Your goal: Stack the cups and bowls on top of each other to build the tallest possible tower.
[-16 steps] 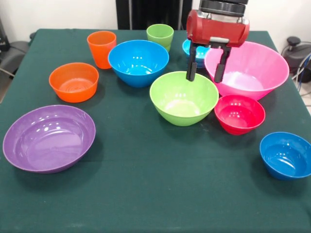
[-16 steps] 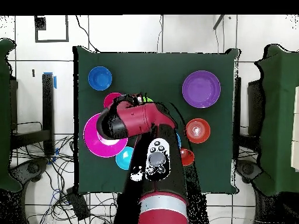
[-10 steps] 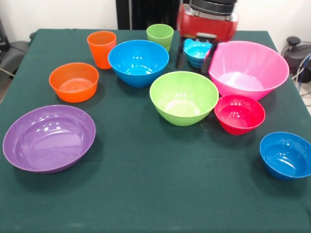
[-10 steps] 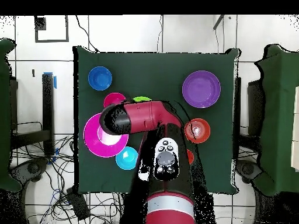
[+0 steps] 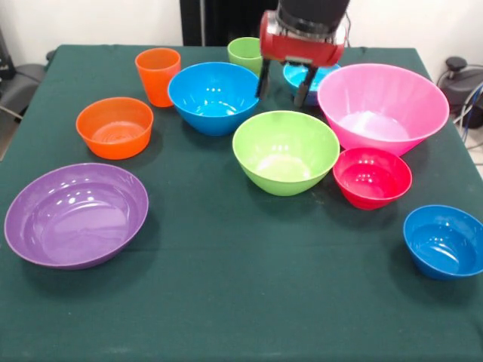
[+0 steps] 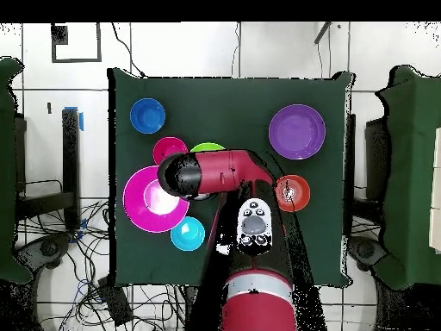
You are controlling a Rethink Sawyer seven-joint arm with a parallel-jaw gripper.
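Every container on the counter looks empty, nothing nested or stacked so far. Biggest is the pink bowl on the right, with the purple bowl wide and shallow way over at the front left. The lime green bowl sits dead centre, its rim just beside the pink one, and the large blue bowl is behind it to the left. The orange bowl is off by the left side. The red bowl is tucked in front of the pink bowl, nearly touching it. One small blue bowl sits alone near the front right corner, and the other small blue bowl is at the back, partly hidden behind the robot. Orange cup and green cup stand upright along the back edge.

The hand hangs with its two dark fingers spread apart and nothing between them, over the gap between the large blue bowl and the back small blue bowl. The red arm covers the middle bowls from overhead.

Most open room is the whole front strip of green cloth.
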